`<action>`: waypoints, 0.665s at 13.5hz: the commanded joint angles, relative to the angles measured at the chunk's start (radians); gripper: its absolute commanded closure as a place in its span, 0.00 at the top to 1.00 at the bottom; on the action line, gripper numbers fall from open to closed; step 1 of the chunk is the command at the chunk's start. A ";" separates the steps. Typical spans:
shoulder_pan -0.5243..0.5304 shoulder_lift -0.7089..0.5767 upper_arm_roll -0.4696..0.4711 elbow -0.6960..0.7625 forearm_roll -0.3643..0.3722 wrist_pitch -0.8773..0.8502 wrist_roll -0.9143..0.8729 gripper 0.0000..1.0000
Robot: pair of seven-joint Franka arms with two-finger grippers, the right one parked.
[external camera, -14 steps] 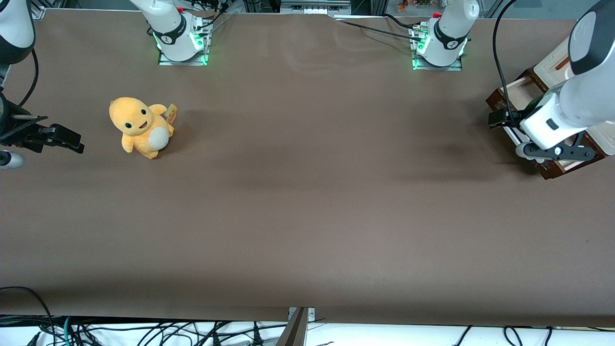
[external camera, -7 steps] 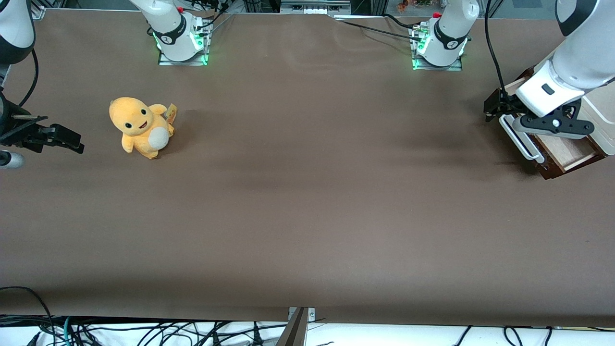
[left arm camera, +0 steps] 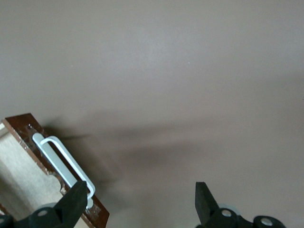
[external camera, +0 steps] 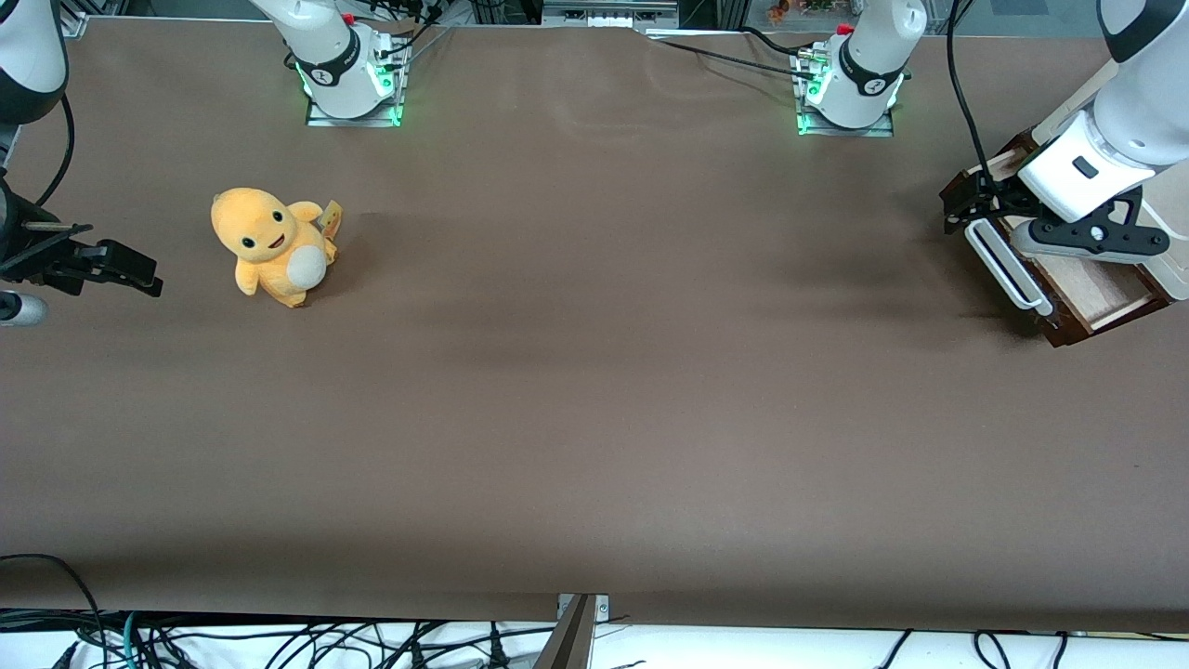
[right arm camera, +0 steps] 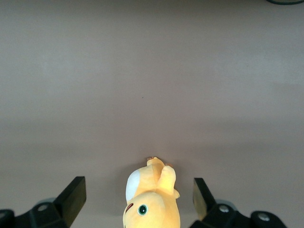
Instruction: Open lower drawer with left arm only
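White left arm [external camera: 1115, 139], gripper [left arm camera: 140, 202] higher now

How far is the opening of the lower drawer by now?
Done, it seems: the lower drawer stands pulled out of the cabinet, its pale floor showing, the white bar handle free. In hand: the left arm's gripper is open above the handle's end, holding nothing. Left: probably only taking the left arm away. Whether the drawer could slide out more, I cannot tell.
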 commanded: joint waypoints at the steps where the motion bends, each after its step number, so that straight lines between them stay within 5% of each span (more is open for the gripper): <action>1: -0.004 0.064 0.009 0.115 -0.018 -0.084 -0.061 1.00; 9: 0.007 0.073 0.000 0.123 -0.012 -0.076 -0.138 1.00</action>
